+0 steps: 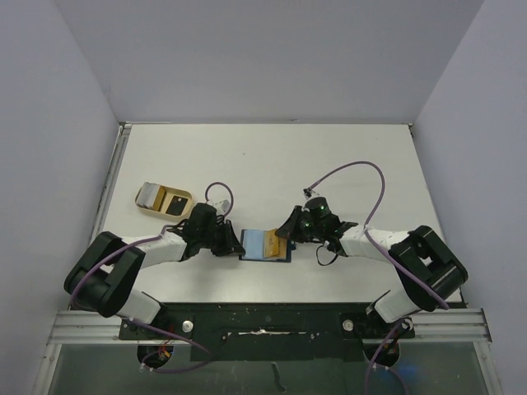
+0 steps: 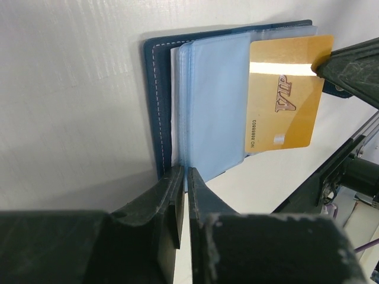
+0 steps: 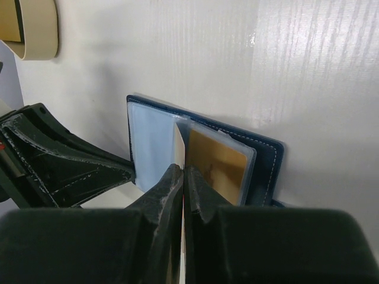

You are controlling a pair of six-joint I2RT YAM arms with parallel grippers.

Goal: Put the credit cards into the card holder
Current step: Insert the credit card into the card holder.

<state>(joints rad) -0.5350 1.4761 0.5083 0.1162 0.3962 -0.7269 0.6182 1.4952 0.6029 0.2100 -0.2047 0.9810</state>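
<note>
The navy card holder (image 1: 257,245) lies open on the table between both arms, its light blue sleeves (image 2: 213,100) fanned up. My left gripper (image 2: 182,177) is shut on the near edge of those sleeves. My right gripper (image 3: 183,174) is shut on the gold credit card (image 2: 284,94), which stands on edge (image 3: 180,142) at the sleeves of the card holder (image 3: 263,163). A gold surface shows in the clear sleeve beside it. A black credit card (image 1: 174,203) lies in the beige tray (image 1: 183,196).
The beige tray sits at the left of the table behind my left arm, with a pale grey item (image 1: 150,196) in it; its corner shows in the right wrist view (image 3: 35,29). My left gripper's fingers (image 3: 65,171) sit close to the card holder's left side.
</note>
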